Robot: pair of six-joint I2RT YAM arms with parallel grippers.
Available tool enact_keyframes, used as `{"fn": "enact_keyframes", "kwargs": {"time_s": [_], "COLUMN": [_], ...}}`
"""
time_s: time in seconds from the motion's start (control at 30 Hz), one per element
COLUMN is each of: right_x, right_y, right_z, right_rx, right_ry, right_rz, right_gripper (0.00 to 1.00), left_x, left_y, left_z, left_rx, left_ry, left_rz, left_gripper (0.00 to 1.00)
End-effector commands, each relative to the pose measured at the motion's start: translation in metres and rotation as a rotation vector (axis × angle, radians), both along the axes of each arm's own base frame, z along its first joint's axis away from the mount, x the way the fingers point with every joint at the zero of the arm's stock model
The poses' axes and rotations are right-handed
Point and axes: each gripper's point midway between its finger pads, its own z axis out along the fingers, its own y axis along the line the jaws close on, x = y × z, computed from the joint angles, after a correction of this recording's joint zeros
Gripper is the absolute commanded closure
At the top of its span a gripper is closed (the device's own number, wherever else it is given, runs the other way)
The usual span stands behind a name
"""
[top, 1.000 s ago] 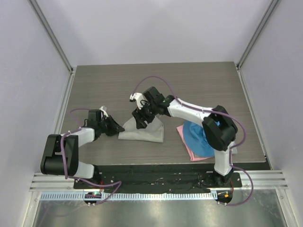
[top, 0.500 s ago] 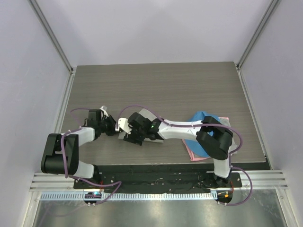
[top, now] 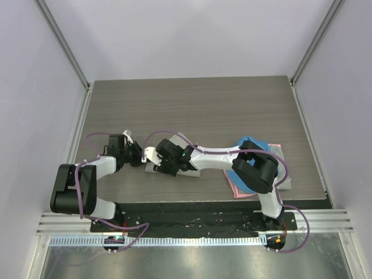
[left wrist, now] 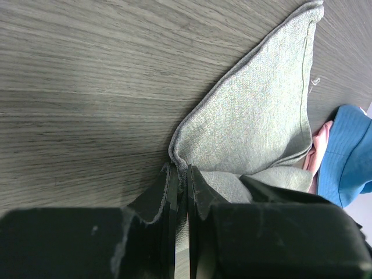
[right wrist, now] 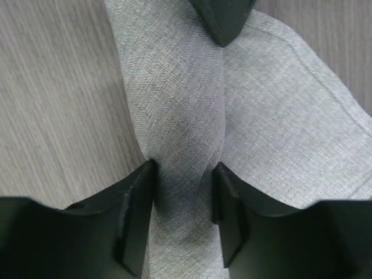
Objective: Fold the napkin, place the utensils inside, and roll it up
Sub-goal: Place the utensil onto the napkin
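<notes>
The light grey napkin [top: 195, 170] lies folded and partly rolled on the table's near middle, mostly under my right arm. My left gripper [top: 137, 157] is shut on the napkin's left edge, pinched between the jaws in the left wrist view [left wrist: 181, 174], with the cloth [left wrist: 261, 116] spreading away beyond it. My right gripper [top: 159, 165] is just to the right of it. Its fingers [right wrist: 136, 200] are closing on both sides of a rolled ridge of napkin [right wrist: 180, 110], with my right gripper [right wrist: 183, 189] straddling it. The spoon is hidden.
A blue cloth [top: 251, 144] lies on a pink cloth [top: 233, 187] right of the napkin, under my right arm; both show in the left wrist view, blue [left wrist: 344, 154] and pink [left wrist: 320, 145]. The left gripper's tip [right wrist: 224, 20] points at the ridge.
My right gripper has moved down and slightly toward the near side at the napkin's left end, close to the left gripper. The raised cloth is down. The left gripper stayed put.
</notes>
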Motion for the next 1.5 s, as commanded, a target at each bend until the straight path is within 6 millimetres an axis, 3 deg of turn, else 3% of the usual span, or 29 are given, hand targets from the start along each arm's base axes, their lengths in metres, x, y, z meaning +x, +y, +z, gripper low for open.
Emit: {"fn": "enact_keyframes", "kwargs": {"time_s": [0.0, 0.07, 0.1, 0.17, 0.2, 0.23, 0.27, 0.3, 0.43, 0.73, 0.87, 1.2, 1.3, 1.47], "right_x": [-0.009, -0.020, -0.021, -0.031, -0.033, -0.032, -0.047, -0.047, -0.037, -0.040, -0.029, -0.016, -0.012, 0.000], "right_y": [-0.005, -0.001, -0.008, -0.002, -0.010, -0.003, -0.007, -0.005, 0.000, 0.000, -0.005, -0.006, -0.007, -0.005], "right_z": [-0.017, -0.016, -0.018, -0.015, -0.018, -0.009, -0.015, -0.011, 0.001, 0.018, -0.002, -0.020, -0.023, -0.013], "right_rx": [-0.024, 0.001, -0.007, 0.026, 0.011, 0.039, 0.023, 0.039, 0.090, 0.152, 0.131, 0.132, 0.137, 0.163], "right_ry": [0.158, 0.246, 0.301, 0.416, 0.484, 0.531, 0.642, 0.687, 0.805, 1.110, 1.151, 1.184, 1.185, 1.134], "right_rz": [0.004, 0.031, 0.012, 0.039, 0.024, 0.035, 0.048, 0.052, 0.016, -0.027, -0.112, -0.174, -0.191, -0.210], "right_gripper": [0.59, 0.62, 0.63, 0.65, 0.65, 0.65, 0.66, 0.67, 0.68, 0.70, 0.72, 0.72, 0.72, 0.65], "left_x": [0.013, 0.016, 0.019, 0.020, 0.022, 0.021, 0.021, 0.020, 0.014, 0.001, -0.001, -0.011, -0.013, -0.009], "left_y": [0.001, 0.005, 0.009, 0.014, 0.016, 0.018, 0.019, 0.021, 0.025, 0.009, 0.002, -0.008, -0.010, -0.010], "left_z": [0.019, 0.026, 0.027, 0.032, 0.038, 0.039, 0.045, 0.044, 0.043, 0.044, 0.046, 0.036, 0.031, 0.026], "left_rx": [0.007, 0.022, 0.043, 0.063, 0.067, 0.069, 0.070, 0.077, 0.108, 0.021, -0.020, -0.079, -0.088, -0.083], "left_ry": [-0.054, -0.077, -0.088, -0.093, -0.114, -0.118, -0.139, -0.137, -0.159, -0.199, -0.212, -0.179, -0.167, -0.145], "left_rz": [0.011, 0.026, 0.041, 0.071, 0.097, 0.108, 0.118, 0.131, 0.123, 0.052, 0.031, -0.006, -0.012, -0.010], "left_gripper": [0.89, 0.77, 0.63, 0.50, 0.43, 0.41, 0.40, 0.39, 0.39, 0.44, 0.51, 0.59, 0.65, 0.96]}}
